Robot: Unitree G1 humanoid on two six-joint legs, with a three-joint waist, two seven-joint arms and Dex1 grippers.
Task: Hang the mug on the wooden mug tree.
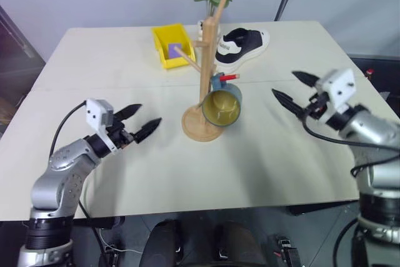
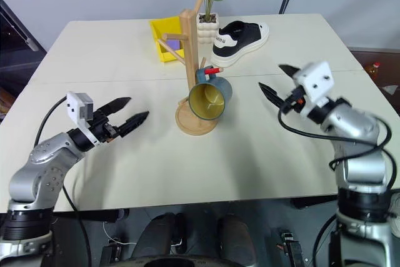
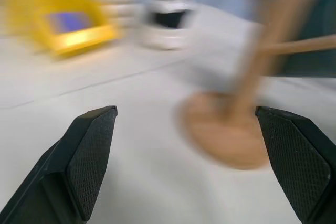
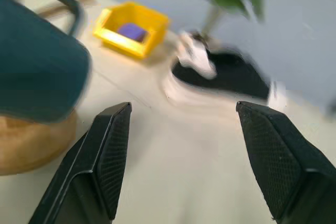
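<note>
The mug (image 1: 222, 105) hangs by its handle on a low peg of the wooden mug tree (image 1: 207, 60) at centre frame, mouth tipped toward me, while both my pincers stand at least partly open with nothing in them, the left pincer (image 1: 140, 122) at lower left and the right pincer (image 1: 294, 89) at right. My worry is that shallow peg: I judge any knock on the tree could slide the handle off. A careless swing of the right arm could also tip the tree onto the surface (image 1: 262, 167).
</note>
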